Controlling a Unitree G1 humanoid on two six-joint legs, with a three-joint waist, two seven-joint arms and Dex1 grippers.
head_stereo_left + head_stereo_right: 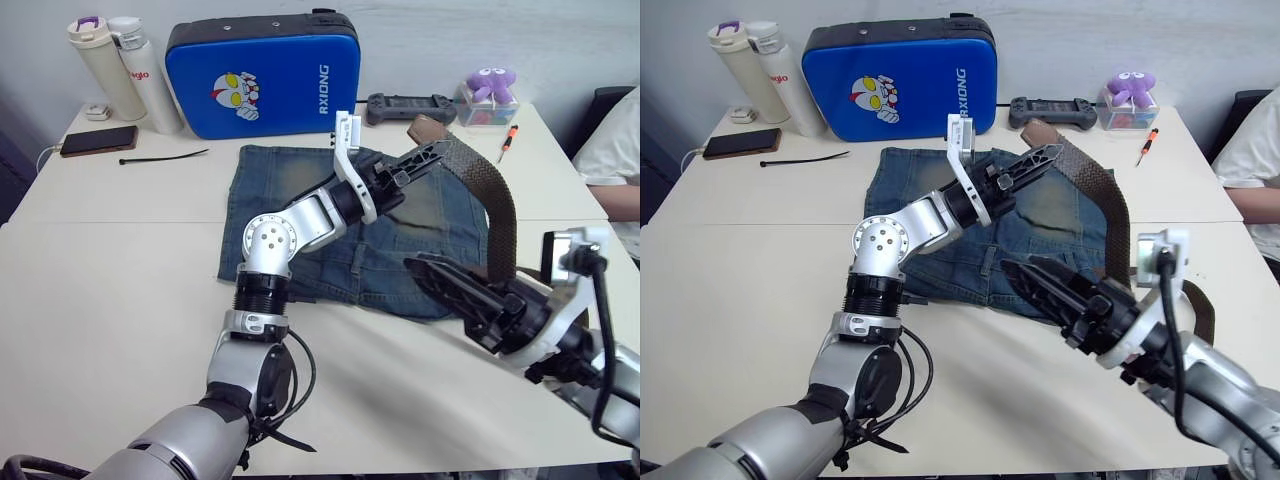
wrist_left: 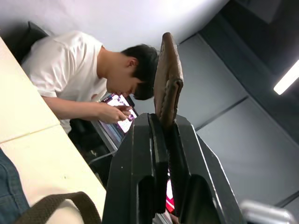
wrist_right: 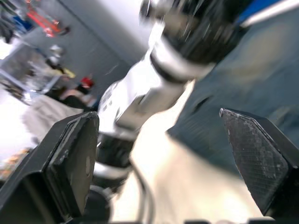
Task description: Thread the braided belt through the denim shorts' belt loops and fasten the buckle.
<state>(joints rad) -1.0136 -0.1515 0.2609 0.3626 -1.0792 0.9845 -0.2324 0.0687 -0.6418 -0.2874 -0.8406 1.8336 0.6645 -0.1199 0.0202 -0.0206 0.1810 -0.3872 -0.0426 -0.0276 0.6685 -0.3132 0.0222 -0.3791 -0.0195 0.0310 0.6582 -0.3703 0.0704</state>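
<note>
The denim shorts lie flat mid-table, legs toward the blue case. On the near waistband a small strip looks like one of the belt loops. My left gripper hovers over the shorts' right leg, shut on the tan leather end of the braided belt. From there the belt arcs right and drops to the table behind my right gripper. That gripper stands open over the shorts' near right corner, with nothing between its fingers. The buckle is hidden.
A blue case stands behind the shorts. Two bottles, a phone and a black cable tie lie at the far left. A controller, purple plush and screwdriver sit far right. A person sits at the right edge.
</note>
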